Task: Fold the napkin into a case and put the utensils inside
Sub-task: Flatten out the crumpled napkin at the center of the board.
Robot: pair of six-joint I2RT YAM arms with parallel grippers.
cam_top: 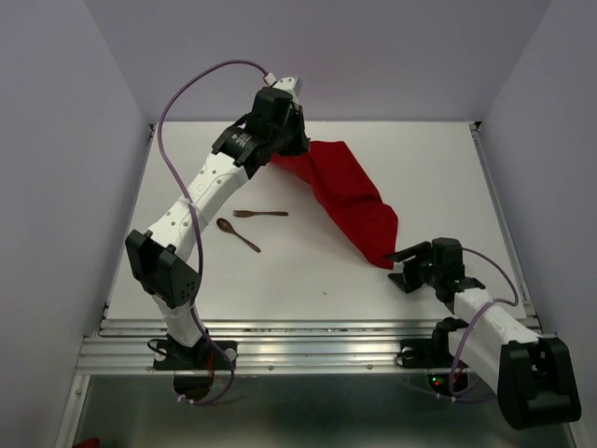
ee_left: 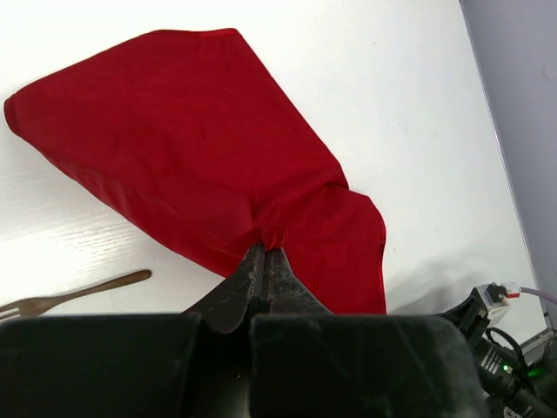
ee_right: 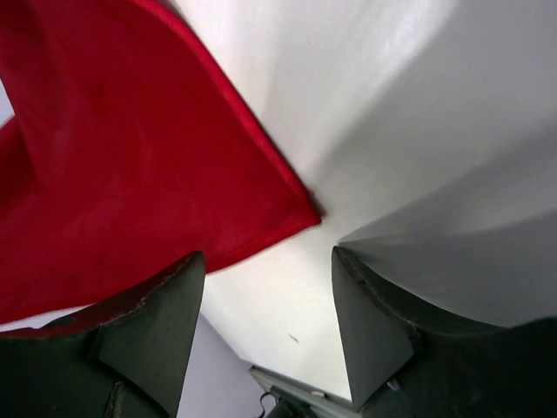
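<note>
The red napkin (cam_top: 345, 198) lies as a rumpled diagonal band from the table's back middle toward the right front. My left gripper (cam_top: 285, 149) is shut on its far corner; in the left wrist view the jaws (ee_left: 265, 251) pinch a bunched bit of the napkin (ee_left: 191, 148). My right gripper (cam_top: 403, 264) is open at the napkin's near corner, which shows in the right wrist view (ee_right: 122, 165) just ahead of the spread fingers (ee_right: 268, 261). A wooden fork (cam_top: 260, 214) and a wooden spoon (cam_top: 238, 234) lie left of the napkin; the fork also shows in the left wrist view (ee_left: 74, 296).
The white table (cam_top: 187, 271) has raised rails at its left, right and front edges. Purple walls enclose the back and sides. The right arm's base and cable (cam_top: 485, 327) sit at the front right.
</note>
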